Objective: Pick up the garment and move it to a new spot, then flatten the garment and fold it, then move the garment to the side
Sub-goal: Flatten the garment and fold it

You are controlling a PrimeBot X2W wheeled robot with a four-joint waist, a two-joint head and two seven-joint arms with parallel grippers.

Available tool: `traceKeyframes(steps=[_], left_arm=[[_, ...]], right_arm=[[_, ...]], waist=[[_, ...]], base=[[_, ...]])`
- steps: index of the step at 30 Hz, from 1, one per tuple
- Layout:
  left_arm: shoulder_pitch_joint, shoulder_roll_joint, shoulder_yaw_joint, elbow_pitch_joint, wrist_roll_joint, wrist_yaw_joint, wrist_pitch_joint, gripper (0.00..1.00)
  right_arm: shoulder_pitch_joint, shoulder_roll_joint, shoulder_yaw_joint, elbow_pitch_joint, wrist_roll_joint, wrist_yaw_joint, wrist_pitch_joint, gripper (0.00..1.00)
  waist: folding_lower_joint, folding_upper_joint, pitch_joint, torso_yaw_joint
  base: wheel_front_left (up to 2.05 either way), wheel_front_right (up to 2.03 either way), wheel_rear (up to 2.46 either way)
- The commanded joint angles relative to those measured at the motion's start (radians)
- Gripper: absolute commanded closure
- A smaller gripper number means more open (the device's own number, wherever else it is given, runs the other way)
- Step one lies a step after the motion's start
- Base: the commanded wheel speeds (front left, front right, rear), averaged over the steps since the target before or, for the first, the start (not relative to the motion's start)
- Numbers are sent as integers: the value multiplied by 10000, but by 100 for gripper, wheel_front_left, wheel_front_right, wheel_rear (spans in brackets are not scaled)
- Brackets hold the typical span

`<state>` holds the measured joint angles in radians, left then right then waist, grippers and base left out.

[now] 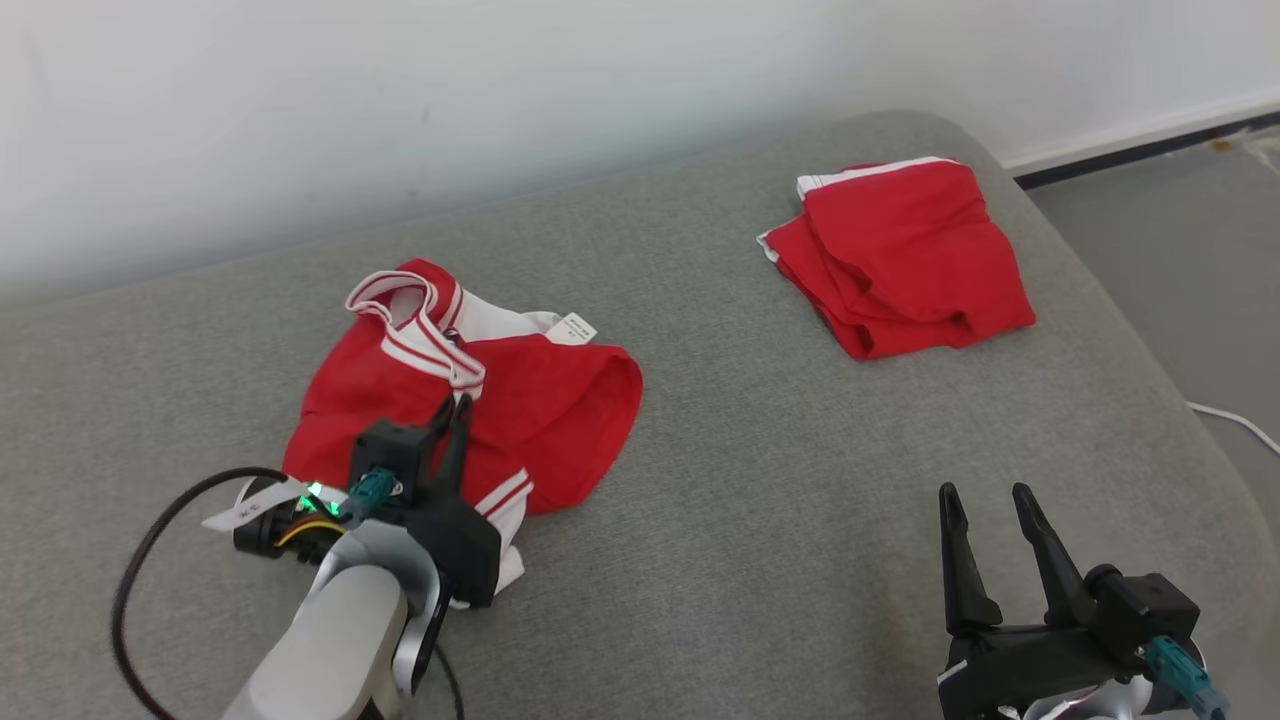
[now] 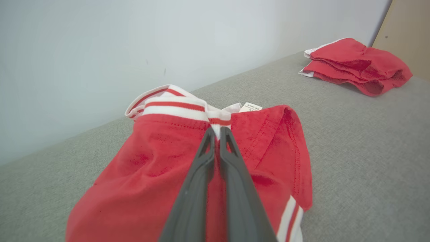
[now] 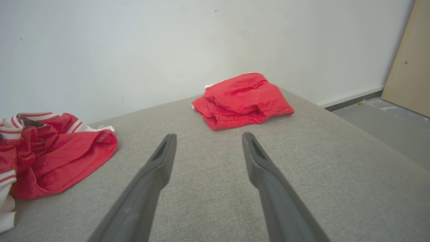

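Grey cushion (image 1: 750,500), white wall (image 1: 400,100), white cable (image 1: 1235,420)

The head camera looks down from behind the left hand (image 1: 452,420) and right hand (image 1: 983,495) onto the grey cushion (image 1: 750,500). Each wrist camera sits low, close behind its own hand, facing the wall (image 2: 100,50). All three share the folded red pile (image 1: 900,260) beyond the hands.

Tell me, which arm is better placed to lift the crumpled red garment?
Left. The left gripper is shut on the crumpled garment near its striped band; the right gripper hangs open over bare grey cushion, apart from it.
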<state>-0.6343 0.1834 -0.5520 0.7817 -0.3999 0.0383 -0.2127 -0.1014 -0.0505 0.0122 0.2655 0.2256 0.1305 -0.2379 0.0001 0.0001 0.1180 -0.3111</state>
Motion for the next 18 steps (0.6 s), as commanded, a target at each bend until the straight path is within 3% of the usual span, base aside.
traceKeyframes(steps=[1,9,18], left_arm=[[-144,-77,124,-208,-112,-2,-202,100],[525,308,757,-2155,-374,349,-476,100],[3364,1746,2246,-5098,-1189,1604,-293,100]], right_arm=[[142,1,-39,-24,-95,8,-21,0],[461,1,-233,-73,-146,8,45,0],[541,3,-230,-196,-164,8,137,0]], waist=[[-1,-1,-136,233],[-1,-1,-437,1334],[-1,-1,-580,2639]], base=[[0,0,0],[0,0,0],[0,0,0]])
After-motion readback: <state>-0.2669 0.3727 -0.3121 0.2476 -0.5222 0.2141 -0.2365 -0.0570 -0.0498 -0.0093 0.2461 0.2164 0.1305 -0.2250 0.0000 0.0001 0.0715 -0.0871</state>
